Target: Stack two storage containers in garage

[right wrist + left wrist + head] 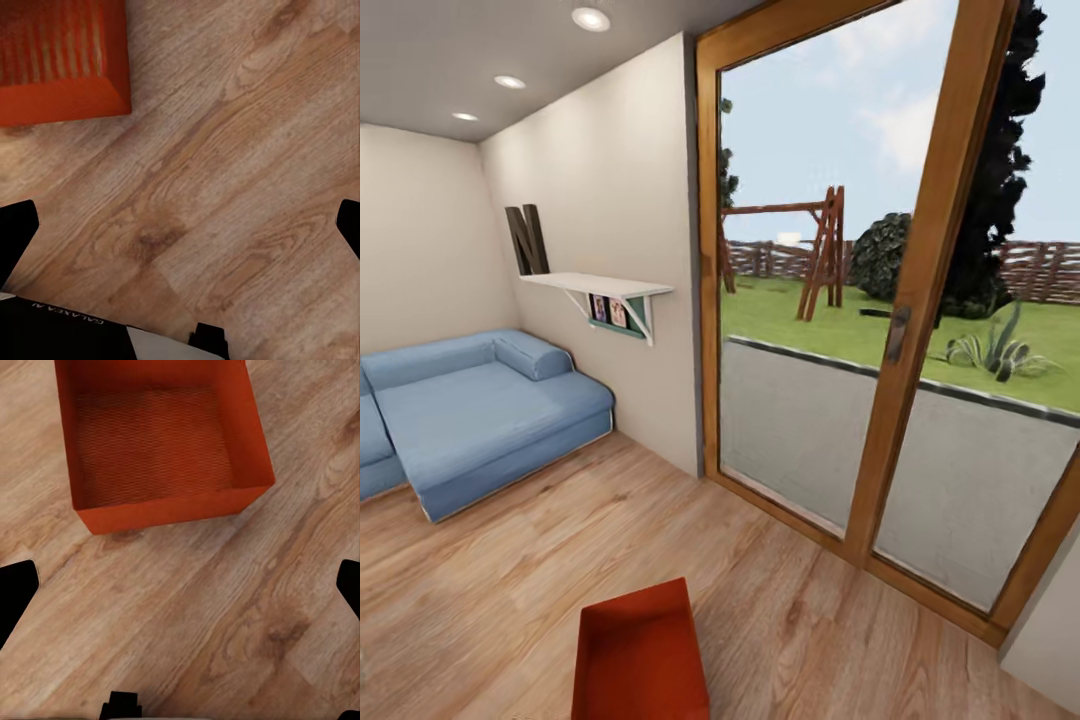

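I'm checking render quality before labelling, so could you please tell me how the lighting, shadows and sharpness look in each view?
Head view: even, bright daylight through the wood-framed glass door, edges slightly soft. Left wrist view: orange-red open-topped storage container sharp, mesh texture visible, faint shadow beneath its near wall. Right wrist view: light wood plank floor crisp, no glare.
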